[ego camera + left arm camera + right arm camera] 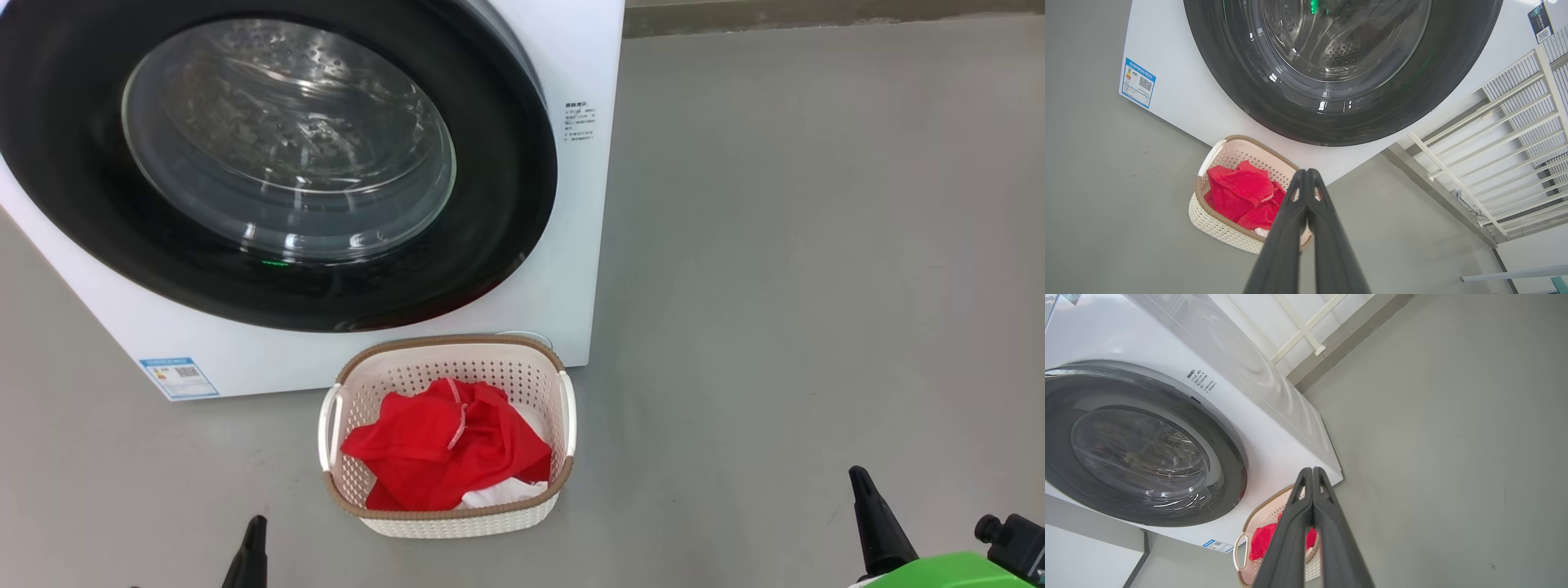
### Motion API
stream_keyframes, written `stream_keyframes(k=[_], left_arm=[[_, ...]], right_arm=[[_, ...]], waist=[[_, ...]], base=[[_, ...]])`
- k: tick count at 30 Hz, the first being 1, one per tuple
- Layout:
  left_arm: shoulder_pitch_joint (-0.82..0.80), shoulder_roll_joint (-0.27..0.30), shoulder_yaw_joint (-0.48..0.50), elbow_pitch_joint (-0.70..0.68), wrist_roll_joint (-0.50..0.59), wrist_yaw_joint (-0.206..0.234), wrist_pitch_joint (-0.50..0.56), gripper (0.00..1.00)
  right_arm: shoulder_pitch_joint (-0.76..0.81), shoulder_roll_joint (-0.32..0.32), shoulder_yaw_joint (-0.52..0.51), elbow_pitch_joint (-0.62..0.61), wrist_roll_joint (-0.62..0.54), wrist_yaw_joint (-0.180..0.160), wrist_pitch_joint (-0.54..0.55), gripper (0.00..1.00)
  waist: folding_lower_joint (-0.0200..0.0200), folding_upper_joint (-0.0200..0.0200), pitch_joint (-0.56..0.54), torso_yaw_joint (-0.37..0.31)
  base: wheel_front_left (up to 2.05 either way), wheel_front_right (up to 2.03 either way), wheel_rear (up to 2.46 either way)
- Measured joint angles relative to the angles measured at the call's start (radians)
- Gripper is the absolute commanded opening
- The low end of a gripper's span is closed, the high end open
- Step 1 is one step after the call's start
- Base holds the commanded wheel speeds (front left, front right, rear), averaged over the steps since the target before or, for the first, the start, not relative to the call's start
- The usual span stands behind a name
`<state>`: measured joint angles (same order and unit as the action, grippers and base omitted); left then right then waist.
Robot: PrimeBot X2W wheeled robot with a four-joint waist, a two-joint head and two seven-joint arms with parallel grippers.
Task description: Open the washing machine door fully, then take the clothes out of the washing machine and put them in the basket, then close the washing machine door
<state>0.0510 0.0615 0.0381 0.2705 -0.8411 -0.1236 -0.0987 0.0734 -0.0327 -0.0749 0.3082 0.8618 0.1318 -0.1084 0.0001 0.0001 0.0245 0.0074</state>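
The white washing machine (563, 261) fills the upper left of the head view. Its round door (490, 204), black-rimmed with a clear glass bowl, lies flat against the front, and through the glass I see bare steel drum. On the floor just in front stands the cream basket (445, 523), holding the red clothes (445, 445) with some white showing. My left gripper (1306, 171) is shut and empty, low at the left, short of the basket. My right gripper (1312, 469) is shut and empty too, off to the basket's right.
Grey floor (816, 286) spreads to the right of the machine and around the basket. A white slatted rack (1515, 134) leans by the wall beside the machine. A blue label (178, 377) marks the machine's lower front corner.
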Motion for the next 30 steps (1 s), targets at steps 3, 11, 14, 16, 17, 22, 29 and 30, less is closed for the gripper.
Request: stream_keyframes(k=[3,11,14,16,17,22,29,30], left_arm=[[-0.009,-0.002,0.002,0.000,-0.026,0.000,0.007,0.00],[-0.016,-0.006,0.007,0.000,-0.112,0.000,0.029,0.00],[-0.020,-0.006,0.009,0.000,-0.138,0.000,0.037,0.00],[-0.025,-0.007,0.010,0.000,-0.161,0.000,0.045,0.00],[-0.029,-0.007,0.011,0.000,-0.173,0.000,0.046,0.00],[-0.036,-0.008,0.015,0.000,-0.222,0.000,0.062,0.00],[-0.038,-0.009,0.019,0.000,-0.294,0.000,0.081,0.00],[-0.040,-0.009,0.020,0.000,-0.305,0.000,0.083,0.00]], right_arm=[[-0.002,0.000,-0.003,-0.001,0.029,0.000,0.009,0.00],[-0.023,0.000,-0.007,-0.005,0.109,0.000,0.031,0.00],[-0.023,0.000,-0.008,-0.005,0.141,0.000,0.040,0.00],[-0.023,0.000,-0.010,-0.006,0.157,0.000,0.047,0.00],[-0.024,0.000,-0.010,-0.006,0.167,0.000,0.049,0.00],[-0.042,-0.001,-0.013,-0.010,0.217,0.000,0.065,0.00],[-0.050,-0.001,-0.016,-0.013,0.285,0.000,0.084,0.00],[-0.054,-0.001,-0.017,-0.013,0.297,0.000,0.087,0.00]], waist=[[0.0000,0.0000,-0.001,0.000],[0.0000,0.0000,-0.003,-0.001],[0.0000,0.0000,-0.004,-0.001],[0.0000,0.0000,-0.005,-0.002],[0.0000,0.0000,-0.005,-0.002],[0.0000,0.0000,-0.006,-0.002],[-0.0001,0.0000,-0.008,-0.003],[0.0000,0.0000,-0.009,-0.003]], base=[[0.00,0.00,0.00],[0.00,0.00,0.00],[0.00,0.00,0.00],[0.00,0.00,0.00],[0.00,0.00,0.00],[0.00,0.00,0.00],[0.00,0.00,0.00],[0.00,0.00,0.00]])
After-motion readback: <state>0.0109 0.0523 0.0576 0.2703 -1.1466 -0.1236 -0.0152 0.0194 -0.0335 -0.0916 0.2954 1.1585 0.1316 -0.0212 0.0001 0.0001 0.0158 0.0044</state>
